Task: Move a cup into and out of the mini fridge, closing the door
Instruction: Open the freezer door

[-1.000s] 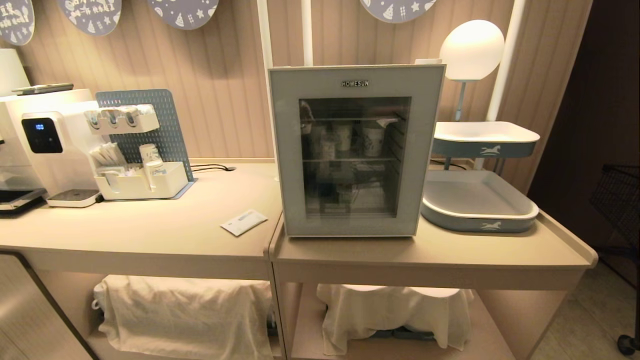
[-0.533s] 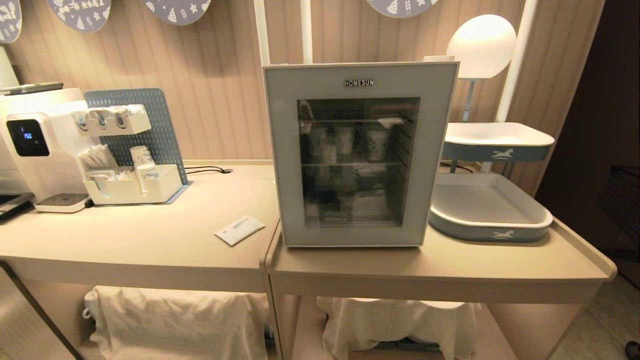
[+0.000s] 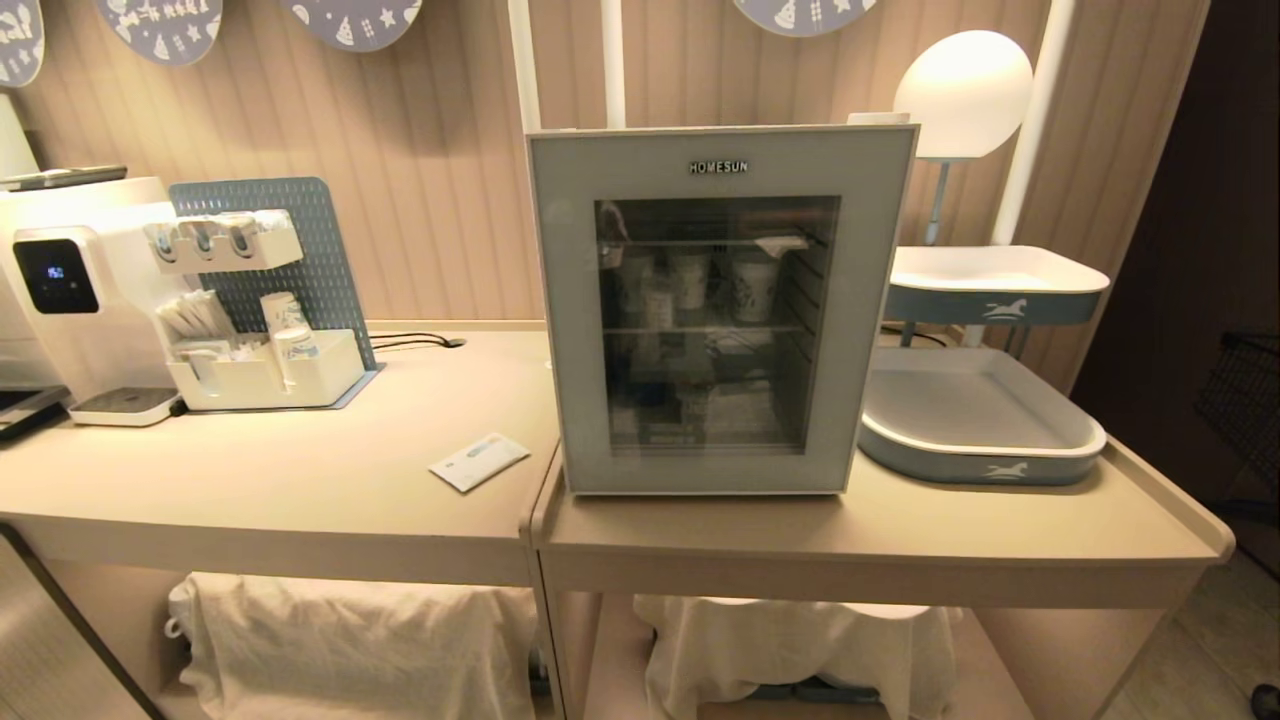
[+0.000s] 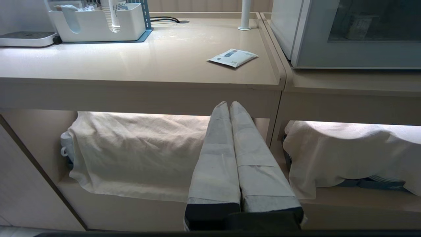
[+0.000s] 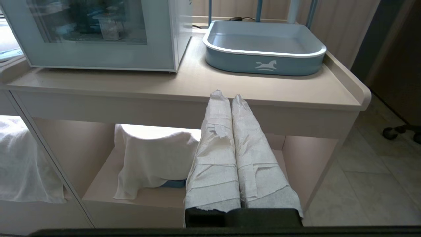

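Both hands hang low before the beige bench (image 3: 300,480) — left hand (image 4: 229,104) and right hand (image 5: 224,95) each pressed together, empty. Boxy white mini fridge (image 3: 720,310) stands on the bench, its grey-blue glass door (image 3: 570,300) shut — no small foil-lidded cup discernible.

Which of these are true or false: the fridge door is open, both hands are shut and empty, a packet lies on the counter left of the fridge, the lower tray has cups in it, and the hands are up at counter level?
1. The door of the mini fridge is open. False: it is closed.
2. The left hand and right hand are shut and empty. True.
3. A white packet lies on the counter left of the fridge. True.
4. The lower tray holds cups. False: it is empty.
5. Both hands reach above the countertop. False: they hang below its front edge.
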Motion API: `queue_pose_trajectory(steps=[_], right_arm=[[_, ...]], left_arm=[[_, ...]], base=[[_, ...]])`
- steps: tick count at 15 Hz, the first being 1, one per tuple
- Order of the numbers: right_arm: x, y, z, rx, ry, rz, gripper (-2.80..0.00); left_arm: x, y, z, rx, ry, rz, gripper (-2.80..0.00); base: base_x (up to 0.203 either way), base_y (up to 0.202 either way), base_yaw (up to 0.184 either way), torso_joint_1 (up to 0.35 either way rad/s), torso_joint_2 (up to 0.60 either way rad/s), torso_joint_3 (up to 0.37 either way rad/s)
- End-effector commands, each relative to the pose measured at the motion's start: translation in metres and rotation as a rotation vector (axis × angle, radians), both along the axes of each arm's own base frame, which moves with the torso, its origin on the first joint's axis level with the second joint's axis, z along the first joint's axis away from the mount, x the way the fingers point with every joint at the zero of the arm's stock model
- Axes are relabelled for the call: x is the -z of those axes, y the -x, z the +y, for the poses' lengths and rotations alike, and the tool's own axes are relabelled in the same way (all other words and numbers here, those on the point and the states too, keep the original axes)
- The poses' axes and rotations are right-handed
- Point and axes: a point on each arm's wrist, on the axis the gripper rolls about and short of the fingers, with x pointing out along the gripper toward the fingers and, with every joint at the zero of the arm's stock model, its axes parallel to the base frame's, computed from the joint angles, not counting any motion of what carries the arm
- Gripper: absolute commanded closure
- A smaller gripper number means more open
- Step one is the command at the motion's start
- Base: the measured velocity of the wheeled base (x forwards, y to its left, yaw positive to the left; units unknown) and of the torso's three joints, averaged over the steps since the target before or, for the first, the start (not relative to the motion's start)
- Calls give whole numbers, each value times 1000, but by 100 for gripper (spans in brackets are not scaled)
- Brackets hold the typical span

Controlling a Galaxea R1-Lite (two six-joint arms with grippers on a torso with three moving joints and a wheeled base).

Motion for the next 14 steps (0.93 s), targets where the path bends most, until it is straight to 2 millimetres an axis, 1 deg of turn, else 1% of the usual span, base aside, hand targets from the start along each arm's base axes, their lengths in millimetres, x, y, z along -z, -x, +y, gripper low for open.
queue_pose_trajectory(steps=[1,4,14], right_arm=[[0,0,0,-1,-1,3,0],[0,0,0,-1,-1,3,0],[0,0,0,4,-47,2,0]], left_arm=[[1,0,0,-1,1,2,0],[1,0,0,1,9,5,0],[1,0,0,-1,12,2,0]], base=[[84,0,-1,2,-7,2],[143,0,-5,4,6,3],[0,0,0,0,0,0]])
